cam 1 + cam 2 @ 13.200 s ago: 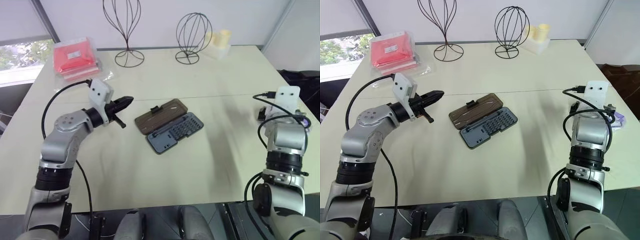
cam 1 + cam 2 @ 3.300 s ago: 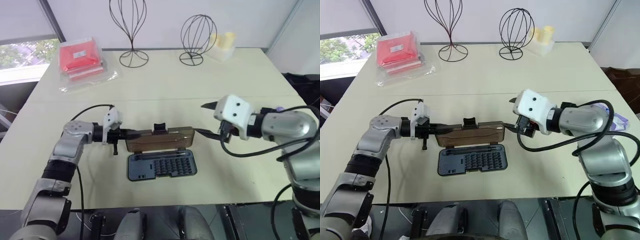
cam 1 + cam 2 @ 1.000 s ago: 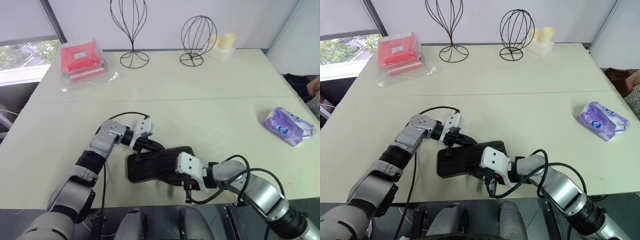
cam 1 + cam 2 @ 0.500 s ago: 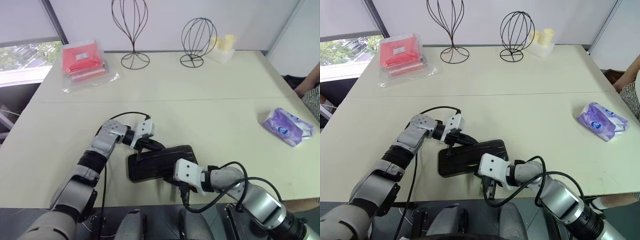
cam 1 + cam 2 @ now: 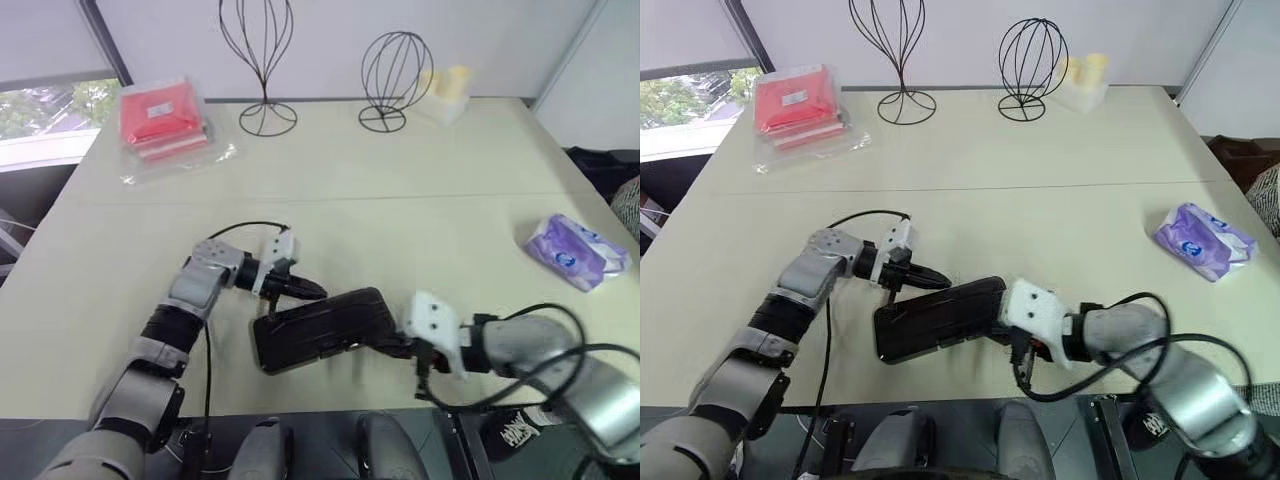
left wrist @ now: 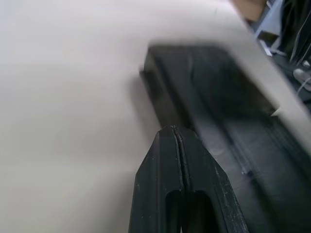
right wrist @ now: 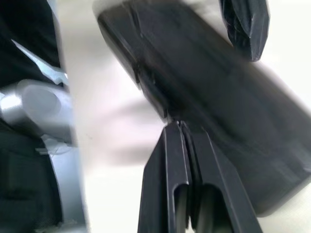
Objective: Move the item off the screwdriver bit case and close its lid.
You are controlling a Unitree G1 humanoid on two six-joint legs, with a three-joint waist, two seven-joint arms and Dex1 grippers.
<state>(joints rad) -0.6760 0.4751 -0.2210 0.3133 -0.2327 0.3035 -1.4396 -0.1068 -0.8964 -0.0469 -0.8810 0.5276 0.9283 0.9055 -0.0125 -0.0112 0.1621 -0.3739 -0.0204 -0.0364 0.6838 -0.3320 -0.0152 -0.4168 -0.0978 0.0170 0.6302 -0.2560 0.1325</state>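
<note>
Right gripper [image 5: 385, 343] had swung along the case's 6 o'clock edge toward its 3 o'clock end.
The screwdriver bit case [image 5: 320, 328] lay closed and slightly askew near the table's [image 5: 400, 230] front edge. Both grippers had their fingers pressed together. The right one's tip was at the case's front edge, and the left gripper [image 5: 315, 292] sat at its 10 o'clock corner. A purple packet [image 5: 577, 252] lay well apart toward 3 o'clock.
</note>
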